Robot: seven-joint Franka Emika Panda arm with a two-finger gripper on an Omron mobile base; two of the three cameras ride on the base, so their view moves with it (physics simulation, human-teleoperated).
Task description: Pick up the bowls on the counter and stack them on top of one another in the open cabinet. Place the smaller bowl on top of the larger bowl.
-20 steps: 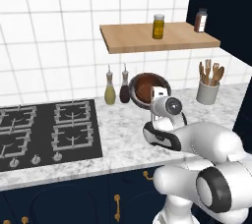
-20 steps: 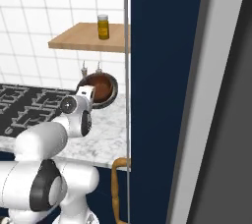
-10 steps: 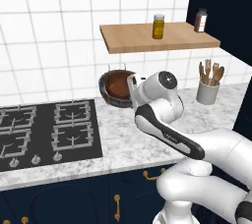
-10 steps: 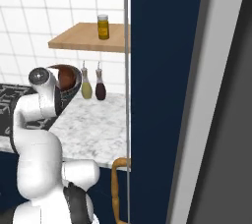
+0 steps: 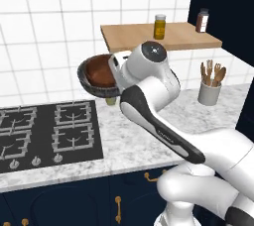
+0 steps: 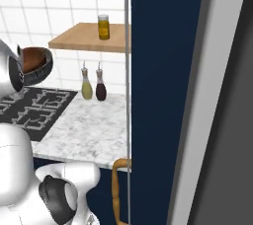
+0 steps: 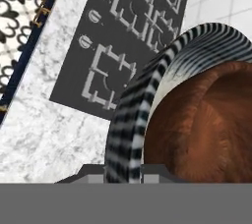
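Bowls hang in the air, nested: the brown bowl [image 5: 100,70] sits inside the grey bowl [image 5: 94,87], and the pair is tipped, mouth facing up and toward the camera in the left base view, above the back of the counter [image 5: 129,145] near the hob [image 5: 47,133]. In the hand view the grey bowl's [image 7: 147,100] striped rim runs up from the bottom edge, right between the fingers, with the brown bowl [image 7: 206,129] to its right. The gripper [image 5: 115,71] is pressed nearly together, pinching the grey bowl by its rim; the fingertips themselves are hidden behind the wrist in the left base view.

The shelf [image 5: 163,36] is up and to the right of the bowls, its front left corner just beside the wrist. On the plank stand a yellow jar [image 5: 159,26] near the middle and a dark jar [image 5: 202,20] at the right end; the plank's left part is bare wood. In the right base view the shelf [image 6: 84,41] lies right of the bowls [image 6: 35,63], with the jar [image 6: 103,26] on it, and its right end runs behind a tall navy panel [image 6: 163,71].

Below the shelf, two bottles [image 6: 94,85] stand against the tiles, and a utensil pot [image 5: 209,86] stands on the counter to the right. Open marble lies in front of the bottles, between the hob and the navy panel. The arm's forearm slants over the counter's middle.
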